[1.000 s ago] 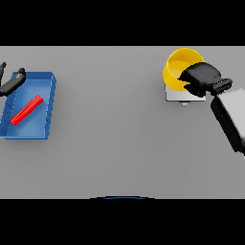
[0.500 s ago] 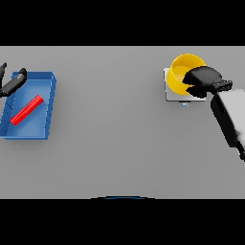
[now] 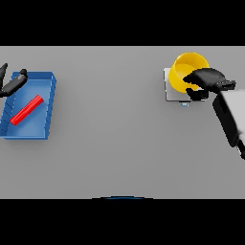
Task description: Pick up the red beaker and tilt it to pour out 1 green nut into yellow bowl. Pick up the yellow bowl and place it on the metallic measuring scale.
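On scale (image 3: 171,91): yellow bowl (image 3: 184,72) | right robot hand (image 3: 206,79) gripping bowl rim

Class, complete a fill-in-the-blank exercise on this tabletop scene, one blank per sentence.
1. The yellow bowl sits on the metallic ____.
2. The red beaker lies inside the ____ tray.
3. The robot's ____ hand is at the bowl's rim.
4. The left hand is by the tray's far ____ corner.

Missing words: scale; blue; right; left

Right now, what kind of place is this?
Probably a lab-style workbench for measuring. On a plain grey table a yellow bowl sits on a metallic measuring scale, held by the right hand, and a red beaker lies in a blue tray.
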